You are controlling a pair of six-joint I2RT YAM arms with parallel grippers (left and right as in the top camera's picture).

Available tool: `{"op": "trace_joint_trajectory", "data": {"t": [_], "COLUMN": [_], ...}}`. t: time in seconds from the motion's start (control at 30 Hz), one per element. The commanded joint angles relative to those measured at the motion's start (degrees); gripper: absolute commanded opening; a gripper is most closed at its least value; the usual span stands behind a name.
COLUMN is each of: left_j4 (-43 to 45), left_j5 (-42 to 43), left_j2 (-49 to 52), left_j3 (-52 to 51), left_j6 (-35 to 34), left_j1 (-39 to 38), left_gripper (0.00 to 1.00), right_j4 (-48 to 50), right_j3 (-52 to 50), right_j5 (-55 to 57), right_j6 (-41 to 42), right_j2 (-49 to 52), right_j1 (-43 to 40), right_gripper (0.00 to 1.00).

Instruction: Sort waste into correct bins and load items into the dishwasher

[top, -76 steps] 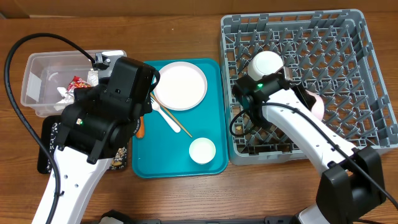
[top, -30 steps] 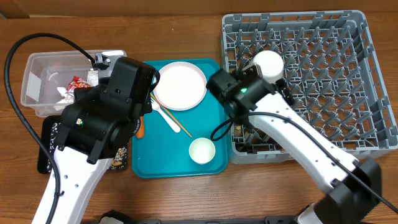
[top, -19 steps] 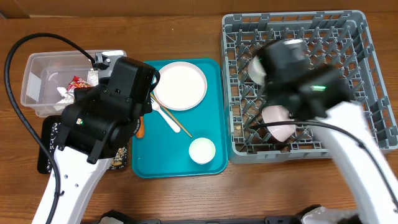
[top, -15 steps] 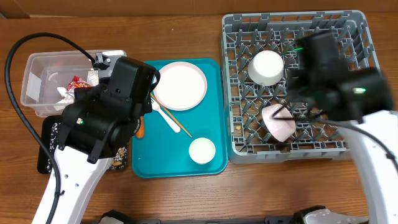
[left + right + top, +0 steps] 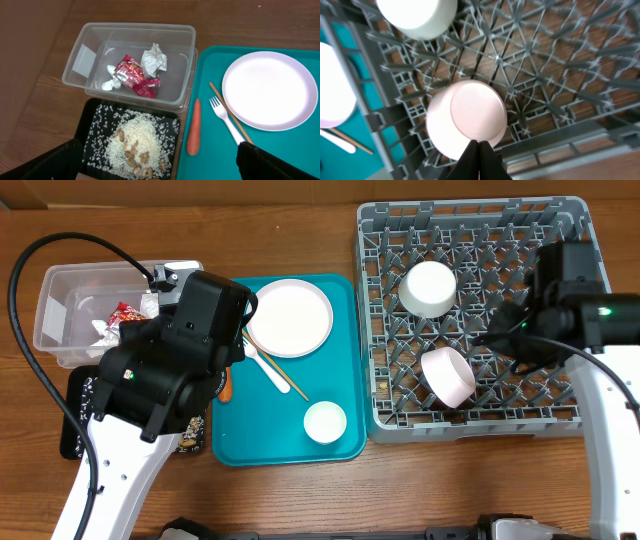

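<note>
left arm point(image 5: 150, 385) bent, wrist pointed down | left gripper point(image 5: 159, 161) fingers held wide apart | right arm point(image 5: 600, 350) bent | right gripper point(image 5: 479, 152) fingers pressed together

Dish rack point(image 5: 500, 240): pegs stand unoccupied along its far edge and right half; white bowl point(image 5: 428, 288) blocks the far-left part; pink bowl point(image 5: 448, 376), tilted, blocks the near-middle; right arm point(image 5: 585, 320) overhangs the right edge; left arm point(image 5: 170, 370) covers the teal tray's point(image 5: 270, 430) left edge.

Pale-pink bowl point(image 5: 447, 376) now lies tilted in the grey rack point(image 5: 520, 423), front rows. Right hand point(image 5: 479, 157) has closed and withdrawn to the rack's right side.
</note>
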Motion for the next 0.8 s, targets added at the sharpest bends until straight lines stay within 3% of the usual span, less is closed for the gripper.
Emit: {"op": "trace_joint_trajectory", "data": {"t": [0.0,0.27,0.5,0.77], "left_j4": [0.2,0.2,0.2,0.2], "left_j5": [-1.0,-1.0,-1.0,-1.0], "left_j2": [0.2,0.2,0.2,0.2], "left_j3": [0.7,0.7,0.7,0.7], "left_j6": [-0.8,-0.8,-0.8,-0.8], "left_j1": [-0.1,-0.1,-0.1,-0.1], "left_gripper": [1.0,1.0,1.0,1.0], "right_j4": [2.8,12.0,11.1,10.8], "right_j3": [-5.9,-18.2,-19.6,-19.6], "right_j5": [-2.3,-11.5,-21.7,-23.2], "right_j6": [-0.3,-0.9,-9.4,-9.4], "right_j2": [0.8,1.7,1.9,1.9], "right_j1": [-0.2,0.0,0.0,0.0], "right_gripper": [0.04,0.04,0.04,0.05]}}
